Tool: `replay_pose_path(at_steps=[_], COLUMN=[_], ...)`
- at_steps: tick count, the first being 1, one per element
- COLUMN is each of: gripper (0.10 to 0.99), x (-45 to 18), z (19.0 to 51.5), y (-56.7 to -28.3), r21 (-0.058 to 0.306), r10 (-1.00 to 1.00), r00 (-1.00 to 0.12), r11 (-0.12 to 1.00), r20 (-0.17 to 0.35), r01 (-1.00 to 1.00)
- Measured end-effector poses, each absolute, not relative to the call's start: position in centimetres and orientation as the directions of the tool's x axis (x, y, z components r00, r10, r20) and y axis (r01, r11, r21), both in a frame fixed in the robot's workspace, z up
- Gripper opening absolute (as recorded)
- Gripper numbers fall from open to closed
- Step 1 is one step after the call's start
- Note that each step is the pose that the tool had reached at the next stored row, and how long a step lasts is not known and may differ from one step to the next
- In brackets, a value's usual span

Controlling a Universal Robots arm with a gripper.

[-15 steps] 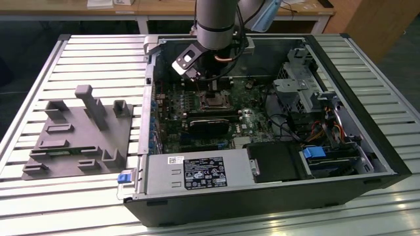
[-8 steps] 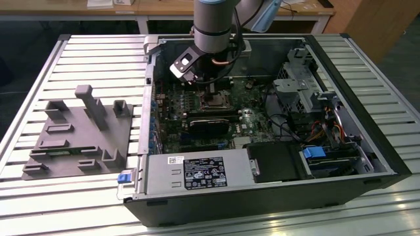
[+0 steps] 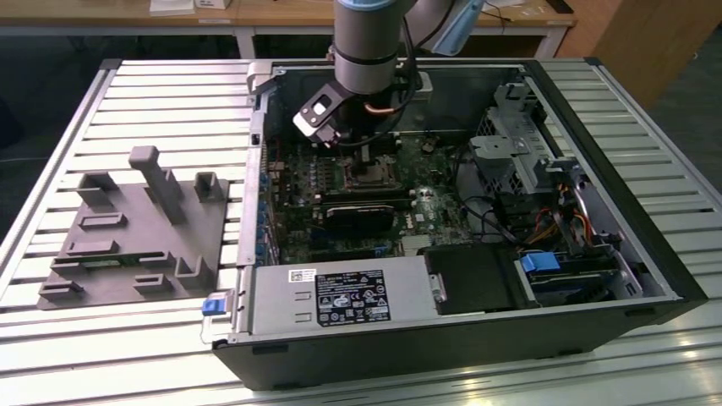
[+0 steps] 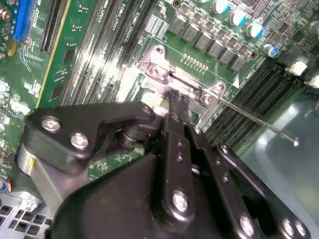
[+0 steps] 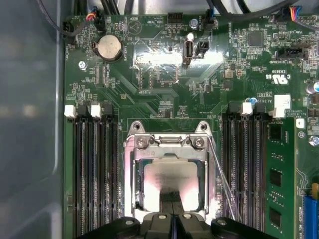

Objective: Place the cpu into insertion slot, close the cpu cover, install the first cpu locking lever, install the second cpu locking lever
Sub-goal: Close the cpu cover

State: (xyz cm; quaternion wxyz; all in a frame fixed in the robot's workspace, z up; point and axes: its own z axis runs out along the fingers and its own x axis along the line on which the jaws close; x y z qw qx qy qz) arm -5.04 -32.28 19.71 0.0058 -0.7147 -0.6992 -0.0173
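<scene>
two black fingers point(image 5: 166, 205) of the gripper point(image 5: 172, 199) are drawn tight together with nothing between them. their joined tip is low over the socket, and i cannot tell whether it touches or hangs just above. under it the cpu cover point(image 5: 169, 143) lies flat, and through its window shows the pale face of the cpu point(image 5: 172, 174), seated in the insertion slot point(image 3: 369, 176). just beside the cover a thin locking lever point(image 5: 222, 181) slants free, not latched; the other lever i cannot make out. outward lie black memory slots point(image 5: 94, 174) on either side, the green motherboard point(image 5: 159, 84), and the black computer case point(image 3: 451, 347).

placing and covering look done, so i judge the first lever to be the step in hand. it calls for catching that thin rod from the side and pressing it down under its catch without slipping onto the board.
</scene>
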Motion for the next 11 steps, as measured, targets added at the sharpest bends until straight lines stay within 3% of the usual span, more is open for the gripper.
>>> replay_pose_path(at_steps=[11], gripper=[0.106], x=[-4.73], z=[20.56], y=[-32.24], r21=[0.016], r10=[0.999], r00=[0.022], r11=[-0.022], r20=[0.033], r01=[1.000])
